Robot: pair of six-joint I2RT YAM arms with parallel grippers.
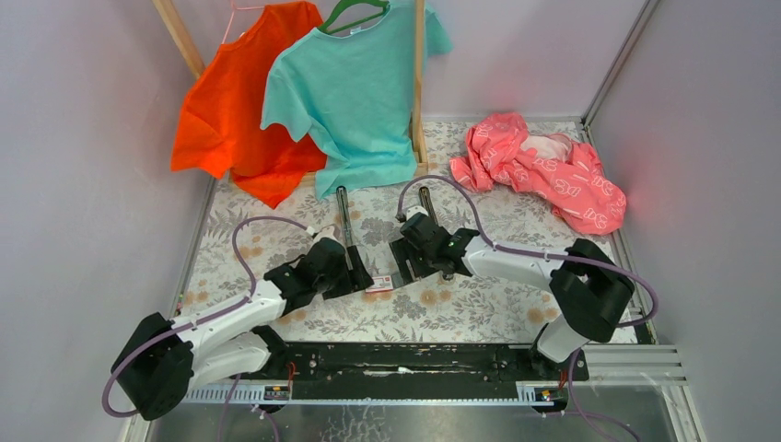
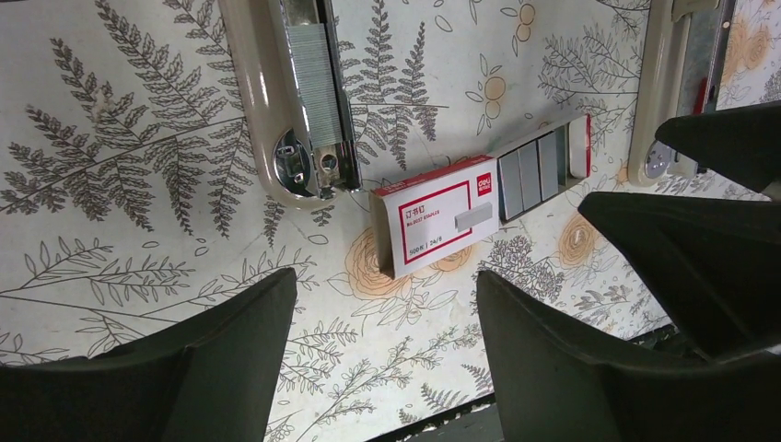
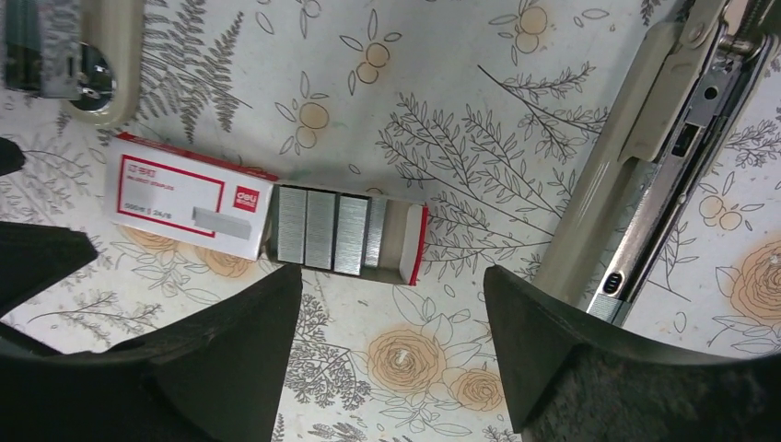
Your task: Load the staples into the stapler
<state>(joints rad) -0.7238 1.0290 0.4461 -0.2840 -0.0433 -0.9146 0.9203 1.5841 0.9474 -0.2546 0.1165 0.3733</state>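
Observation:
The staples box [image 2: 437, 221], red and white, lies on the floral tablecloth with its drawer slid out, showing grey staple strips [image 2: 530, 175]. The same box [image 3: 189, 198] and strips [image 3: 322, 230] appear in the right wrist view. A beige stapler [image 2: 299, 101] lies open left of the box with a staple strip in its channel. A second open stapler [image 3: 658, 166] lies right of the box. My left gripper [image 2: 387, 308] hovers open just short of the box, empty. My right gripper [image 3: 391, 308] is open near the drawer end, also empty. From above, the box [image 1: 379, 285] sits between both grippers.
A wooden rack at the back holds an orange shirt [image 1: 235, 110] and a teal shirt [image 1: 355, 92]. A pink garment [image 1: 543, 170] lies crumpled at the back right. Grey walls close in both sides. A black rail [image 1: 414, 361] runs along the near edge.

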